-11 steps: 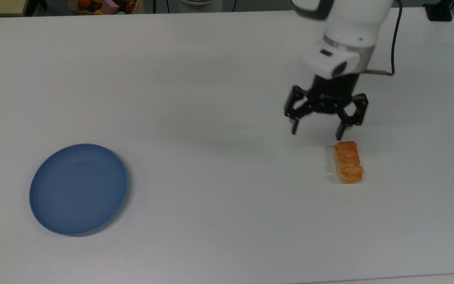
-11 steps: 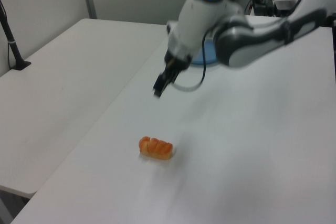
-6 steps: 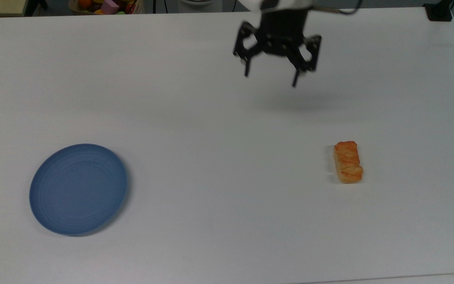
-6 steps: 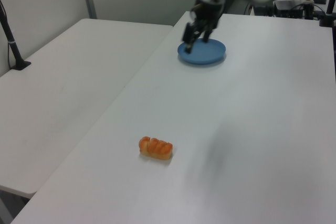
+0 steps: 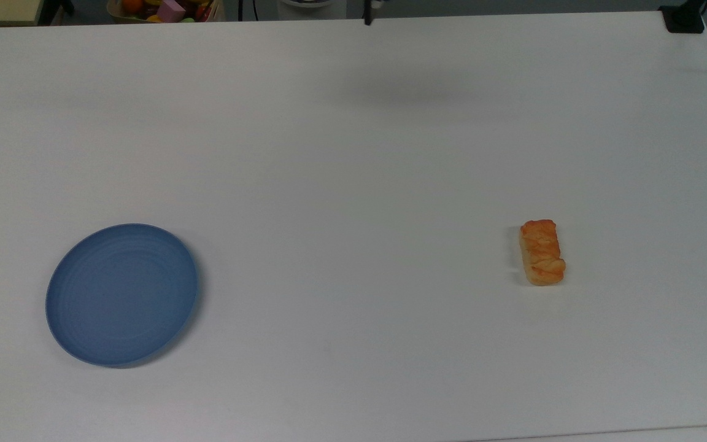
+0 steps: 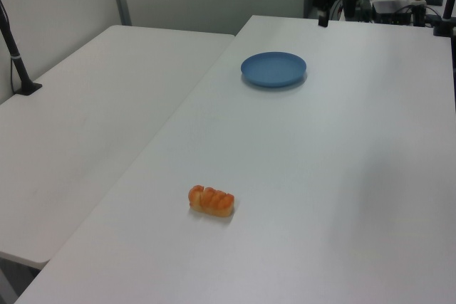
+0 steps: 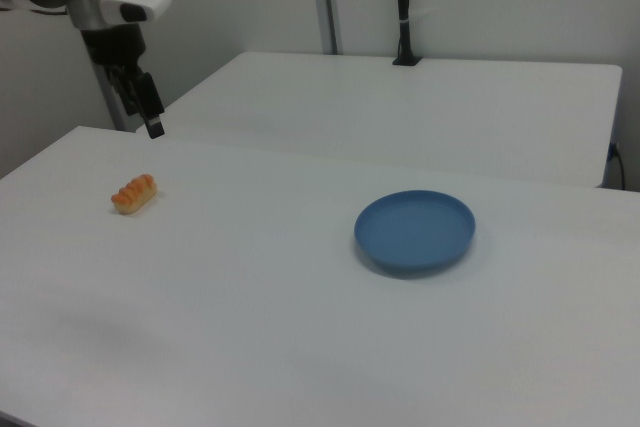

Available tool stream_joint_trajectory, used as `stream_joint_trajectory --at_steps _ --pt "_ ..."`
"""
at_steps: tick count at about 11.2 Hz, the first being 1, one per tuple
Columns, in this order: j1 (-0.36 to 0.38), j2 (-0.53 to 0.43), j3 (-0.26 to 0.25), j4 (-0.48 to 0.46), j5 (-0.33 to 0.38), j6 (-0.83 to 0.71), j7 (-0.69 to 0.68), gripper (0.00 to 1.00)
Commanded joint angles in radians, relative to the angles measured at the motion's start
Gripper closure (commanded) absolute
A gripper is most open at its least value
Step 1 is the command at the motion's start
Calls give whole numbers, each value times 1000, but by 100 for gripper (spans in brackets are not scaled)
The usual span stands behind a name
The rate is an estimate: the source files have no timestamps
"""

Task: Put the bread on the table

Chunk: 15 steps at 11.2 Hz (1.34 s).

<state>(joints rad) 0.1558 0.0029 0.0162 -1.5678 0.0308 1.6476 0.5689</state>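
Note:
The bread (image 5: 541, 252), a small golden-orange braided pastry, lies flat on the white table (image 5: 353, 153) at the top view's right. In the left view the bread (image 6: 211, 201) rests near the front, and in the right view the bread (image 7: 133, 193) is at the left. My gripper (image 7: 146, 117) hangs open and empty in the air above the table's far edge, well apart from the bread. One fingertip (image 5: 367, 18) pokes in at the upper edge of the top view.
A round blue plate (image 5: 121, 294) sits on the table at the top view's left, far from the bread. A second white table (image 6: 85, 126) adjoins along one side. A box of colourful toys (image 5: 166, 9) stands beyond the far edge.
My gripper has risen from just beside the bread and pulled back across the table to its far edge, staying open. The bread and plate have not moved.

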Motion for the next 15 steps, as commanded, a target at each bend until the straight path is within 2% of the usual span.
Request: stream_joint_trajectory --at_steps 1,5,6,15 --pt "-50 -96 10 -95 27 11 -175 0" --pt "-81 -67 5 -92 60 38 -525 0" --pt "-79 -57 1 -92 58 52 -564 0" --pt "-75 -29 -13 -87 46 93 -570 0"
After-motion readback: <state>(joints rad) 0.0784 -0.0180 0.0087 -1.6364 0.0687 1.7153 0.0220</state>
